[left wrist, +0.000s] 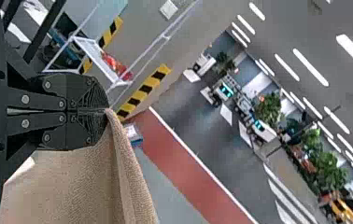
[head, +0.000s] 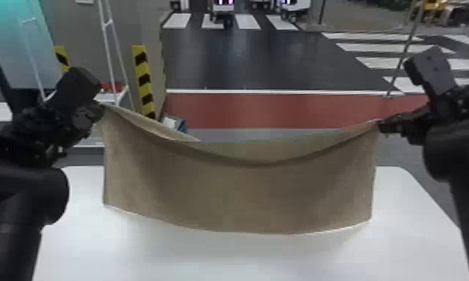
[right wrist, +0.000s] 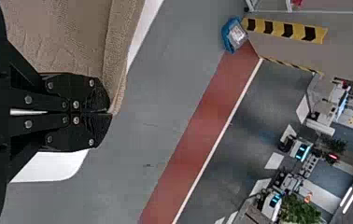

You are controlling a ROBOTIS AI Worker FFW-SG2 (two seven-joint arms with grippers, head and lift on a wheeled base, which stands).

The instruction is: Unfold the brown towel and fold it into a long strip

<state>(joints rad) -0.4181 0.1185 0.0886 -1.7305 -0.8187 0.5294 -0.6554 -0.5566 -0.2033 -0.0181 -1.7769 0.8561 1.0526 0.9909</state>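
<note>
Head view has my brown towel (head: 241, 198) hanging wide between my two arms, in front of and above the white surface (head: 245, 258). My left pincer (left wrist: 105, 111) is clamped tight on one upper corner, and my right pincer (right wrist: 110, 113) is clamped on the other, tips together with just the cloth between them.

Progress-wise, I'd say the opening-out part is mostly done: it's spread side to side, no big bunches, just a sag along the top. The long strip is what's left. It's too deep from top to bottom to count as one, so I reckon it needs laying down and at least one more lengthwise fold, then maybe some straightening.

Stuff I can't make out: there's cloth behind the sagging front edge, so it could be doubled over, but the front panel hides most of the back and I won't swear to a layer count. Can't tell if the bottom hem touches the surface either. Both wrist views cut the towel off, and my tips cover the bits they're pinching.
</note>
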